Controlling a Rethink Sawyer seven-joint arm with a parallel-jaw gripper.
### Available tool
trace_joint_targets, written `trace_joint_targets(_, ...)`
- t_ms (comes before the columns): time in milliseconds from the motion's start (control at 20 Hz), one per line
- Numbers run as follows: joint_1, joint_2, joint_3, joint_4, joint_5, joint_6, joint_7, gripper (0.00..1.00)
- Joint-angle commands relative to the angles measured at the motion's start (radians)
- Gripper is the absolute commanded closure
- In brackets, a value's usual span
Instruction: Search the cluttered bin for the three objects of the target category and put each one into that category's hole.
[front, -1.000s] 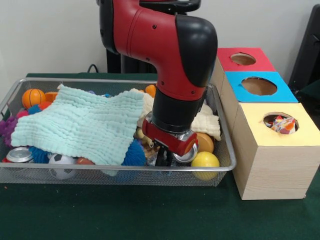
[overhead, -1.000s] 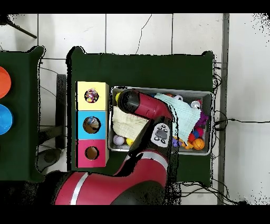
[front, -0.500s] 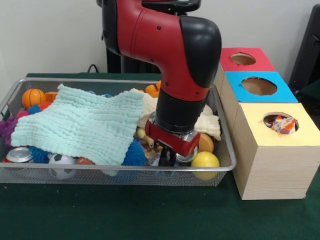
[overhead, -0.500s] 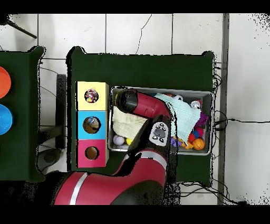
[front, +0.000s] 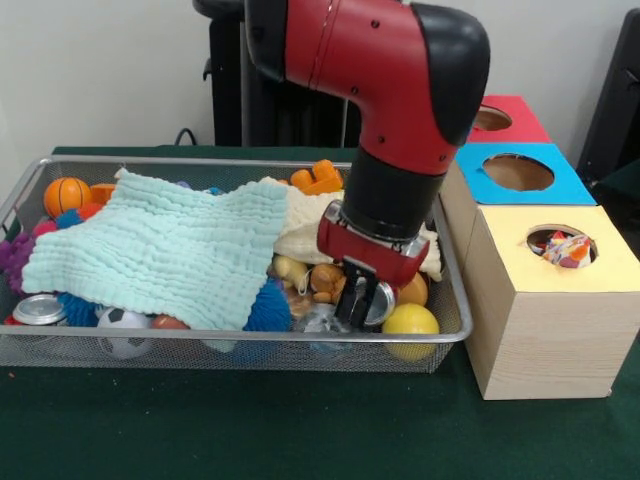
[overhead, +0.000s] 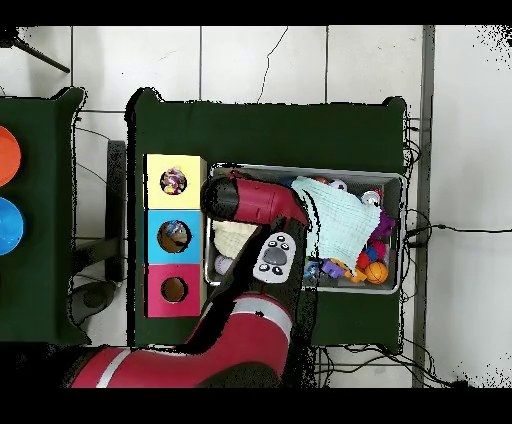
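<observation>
The wire mesh bin (front: 200, 338) is full of clutter; it also shows in the overhead view (overhead: 396, 288). My gripper (front: 357, 296) hangs low over the bin's right front corner, just left of a yellow ball (front: 411, 322). It looks shut, with nothing seen in it. The overhead view hides it under the arm (overhead: 250, 200). One patterned cloth ball (front: 565, 248) sits in the hole of the yellow-topped box (front: 605, 272), also seen from overhead (overhead: 174, 181). No other patterned cloth ball shows in the bin.
A mint towel (front: 160, 250) covers the bin's left and middle, a cream towel (front: 300, 225) lies beside it. A small basketball (front: 66, 194), a can (front: 40, 310) and spiky balls lie around. The blue-topped box (front: 520, 172) and red-topped box (front: 510, 120) stand behind the yellow one.
The arm has swung right toward the boxes and risen a little. The gripper has moved right along the bin's front. The towels have not moved.
</observation>
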Motion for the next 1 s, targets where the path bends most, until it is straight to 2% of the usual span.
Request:
trace_joint_targets(50,0.008,-0.154,0.02,0.16,-0.086,0.074,0.019,1.0)
trace_joint_targets(300,0.009,-0.199,-0.002,0.166,-0.126,0.084,0.009,1.0)
trace_joint_targets(600,-0.006,-0.203,0.014,0.171,-0.155,0.079,0.019,1.0)
trace_joint_targets(800,-0.047,-0.165,0.074,0.182,-0.145,-0.012,0.047,1.0)
trace_joint_targets(900,-0.065,-0.169,0.102,0.192,-0.152,-0.068,0.042,1.0)
trace_joint_targets(950,-0.076,-0.173,0.119,0.195,-0.154,-0.059,0.03,0.0)
trace_joint_targets(1000,-0.078,-0.174,0.124,0.199,-0.153,-0.066,0.031,0.0)
